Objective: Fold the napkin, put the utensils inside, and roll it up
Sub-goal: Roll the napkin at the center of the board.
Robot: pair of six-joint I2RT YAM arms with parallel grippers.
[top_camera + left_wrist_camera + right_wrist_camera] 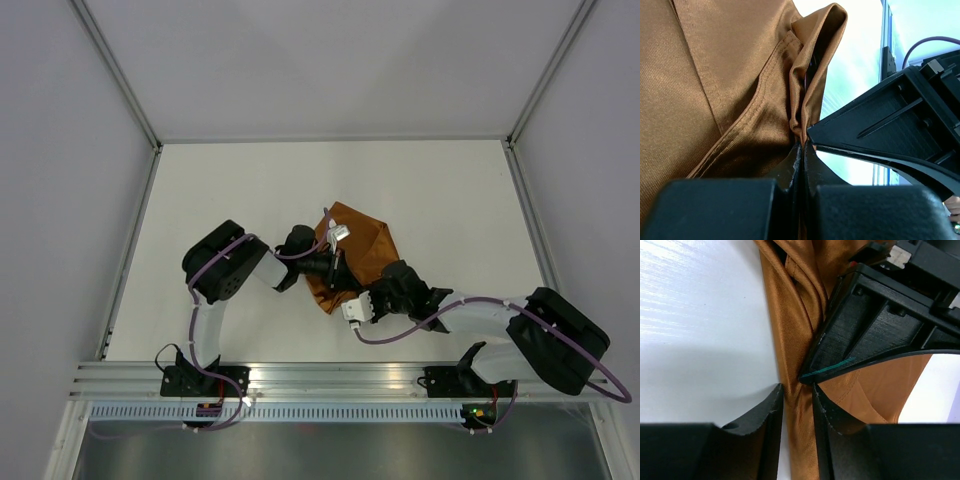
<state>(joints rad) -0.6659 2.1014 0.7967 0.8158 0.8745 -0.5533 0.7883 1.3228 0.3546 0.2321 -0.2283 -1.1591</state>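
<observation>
The rust-brown napkin [358, 248] lies bunched and creased on the white table. My left gripper [335, 268] is shut on a raised fold of the napkin [805, 100], with the cloth pinched between its fingertips [796, 155]. My right gripper [362, 296] meets it from the near right. Its jaws stand a little apart on either side of a narrow strip of the napkin's near edge [799, 415], with a sliver of table showing beside the left finger [771, 410]. The left gripper's finger [865, 335] crosses just above it. No utensils are in view.
The white table [240, 190] is walled by grey panels with metal posts at the back corners. Both arm bases are bolted to the rail [330, 378] at the near edge. The right gripper's body [895, 120] fills the right of the left wrist view.
</observation>
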